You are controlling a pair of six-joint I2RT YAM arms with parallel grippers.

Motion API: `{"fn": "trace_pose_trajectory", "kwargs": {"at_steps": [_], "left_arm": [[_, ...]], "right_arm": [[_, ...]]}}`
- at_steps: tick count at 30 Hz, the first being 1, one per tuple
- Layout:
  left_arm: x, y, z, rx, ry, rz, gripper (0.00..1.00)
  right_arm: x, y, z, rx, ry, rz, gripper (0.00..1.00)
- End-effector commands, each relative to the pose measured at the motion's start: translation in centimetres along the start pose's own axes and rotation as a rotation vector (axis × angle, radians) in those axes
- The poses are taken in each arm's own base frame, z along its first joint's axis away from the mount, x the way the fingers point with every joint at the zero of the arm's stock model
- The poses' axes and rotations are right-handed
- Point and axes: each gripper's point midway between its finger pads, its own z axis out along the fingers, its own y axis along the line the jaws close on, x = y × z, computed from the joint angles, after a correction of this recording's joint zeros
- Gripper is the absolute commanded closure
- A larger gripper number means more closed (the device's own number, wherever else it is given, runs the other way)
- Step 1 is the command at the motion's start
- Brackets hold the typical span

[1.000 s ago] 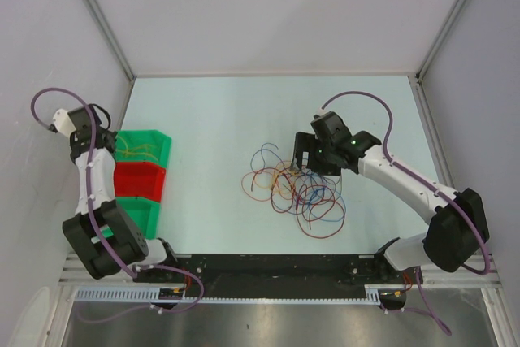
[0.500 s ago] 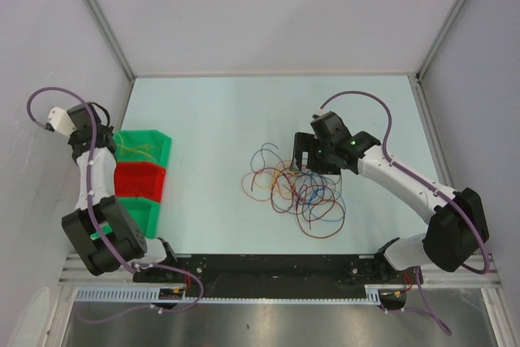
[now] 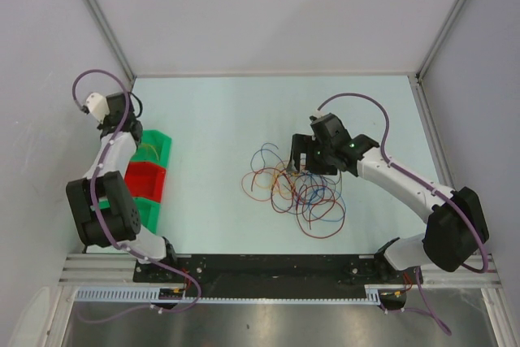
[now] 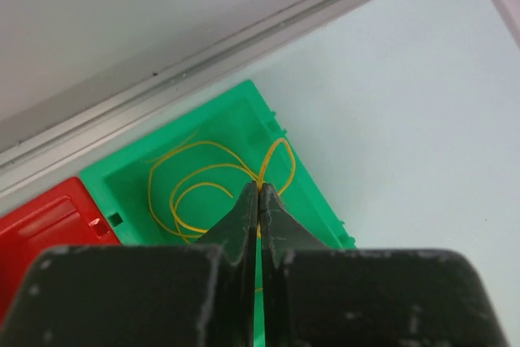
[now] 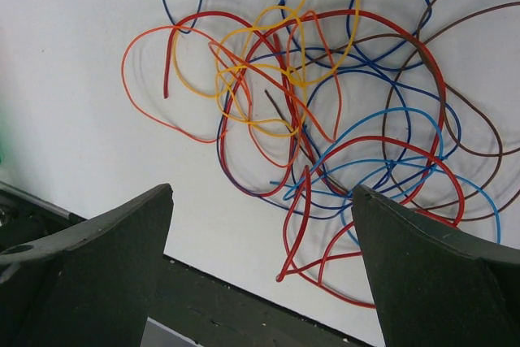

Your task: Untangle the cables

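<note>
The cables lie in one loose tangle of red, orange, yellow, blue and brown loops on the pale table, right of centre. My right gripper hovers over the tangle's far edge, open wide with nothing between its fingers. In the right wrist view the cables spread out beyond the open gripper. My left gripper is shut above the far green bin. A coiled yellow cable lies inside that bin; it looks gripped.
Three bins stand in a row at the table's left edge: a green bin, a red bin and another green bin. Grey walls close in the left, back and right sides. A black rail runs along the near edge.
My left arm has swung from beside the left wall to the right and further back, above the far green bin. The right arm and the tangle have barely moved.
</note>
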Motion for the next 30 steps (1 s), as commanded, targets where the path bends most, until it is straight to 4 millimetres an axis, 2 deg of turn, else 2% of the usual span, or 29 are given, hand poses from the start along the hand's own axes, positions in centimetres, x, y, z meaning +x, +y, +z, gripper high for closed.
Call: {"fn": "trace_pose_trajectory", "kwargs": {"at_steps": [1, 5, 13, 14, 15, 18, 20, 24, 29, 30], "left_arm": [[1.7, 1.0, 0.6, -0.055, 0.01, -0.03, 1.0], [4.0, 1.8, 1.3, -0.095, 0.07, -0.038, 1.0], [6.3, 1.2, 2.8, -0.134, 0.188, -0.06, 0.99], [6.4, 1.0, 2.9, -0.121, 0.197, -0.072, 0.97], [6.9, 1.3, 2.9, -0.123, 0.203, -0.078, 0.9], [6.1, 1.2, 2.4, -0.094, 0.175, -0.093, 0.73], [5.1, 1.0, 1.7, -0.079, 0.151, -0.105, 0.61], [2.6, 0.3, 0.3, -0.035, 0.109, -0.123, 0.45], [-0.9, -0.6, -2.1, 0.017, 0.068, -0.127, 0.32], [-2.1, -1.1, -3.1, 0.043, 0.049, -0.138, 0.3]], "right_arm": [[-0.9, 1.4, -0.5, -0.078, -0.033, -0.028, 0.04], [-0.7, 1.6, -0.5, -0.09, -0.022, -0.031, 0.04], [-0.2, 1.9, 0.4, -0.114, 0.001, -0.016, 0.04], [-0.2, 1.9, 0.4, -0.116, 0.001, -0.016, 0.04], [-0.2, 1.9, 0.4, -0.117, 0.001, -0.018, 0.04], [-0.3, 2.2, 0.1, -0.133, -0.003, -0.018, 0.04], [-0.3, 2.3, 0.0, -0.139, -0.004, -0.011, 0.04], [-0.4, 2.7, -0.2, -0.142, -0.016, -0.01, 0.04], [-0.8, 2.5, -0.8, -0.131, -0.039, 0.0, 0.04], [-0.9, 2.6, -0.9, -0.131, -0.041, 0.001, 0.04]]}}
